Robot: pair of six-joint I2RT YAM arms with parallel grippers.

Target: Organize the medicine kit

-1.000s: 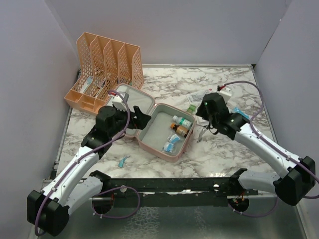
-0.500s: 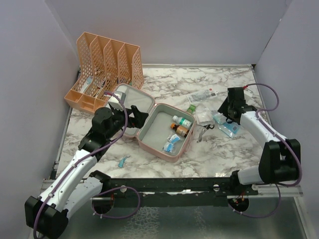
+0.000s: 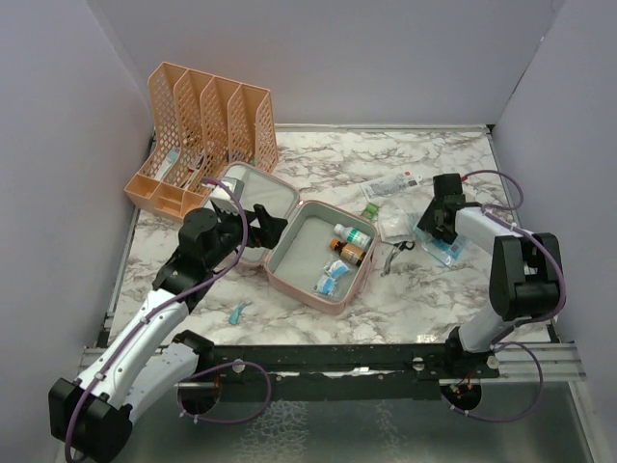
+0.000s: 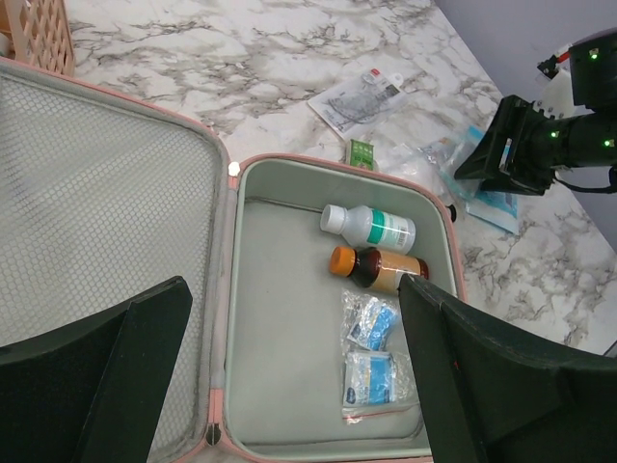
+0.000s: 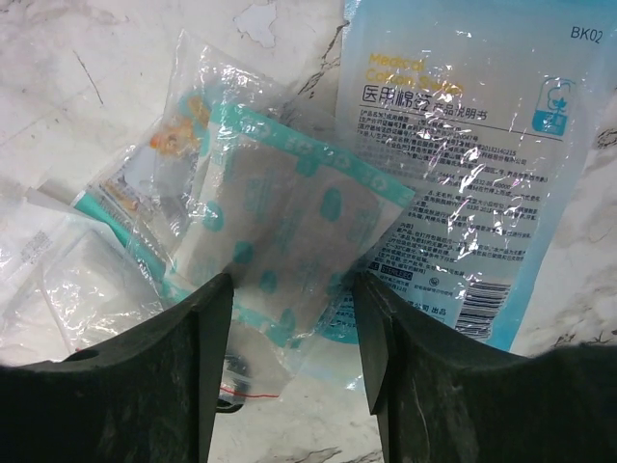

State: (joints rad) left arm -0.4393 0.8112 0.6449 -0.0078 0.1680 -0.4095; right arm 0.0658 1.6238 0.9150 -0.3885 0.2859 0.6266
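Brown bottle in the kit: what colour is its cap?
Orange cap; clearest in the left wrist view.

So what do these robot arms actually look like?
The left arm and right arm are white shells with chunky black joints and thin purple cables looping alongside. The left gripper and right gripper are black, each with two broad flat fingers.

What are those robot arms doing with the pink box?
They are sorting a medicine kit. It lies open with a white bottle, a brown bottle and small packets inside. The left pincer hovers open above it, holding nothing. The right pincer, also open, is over clear packets on the table near the kit, gripping none yet.
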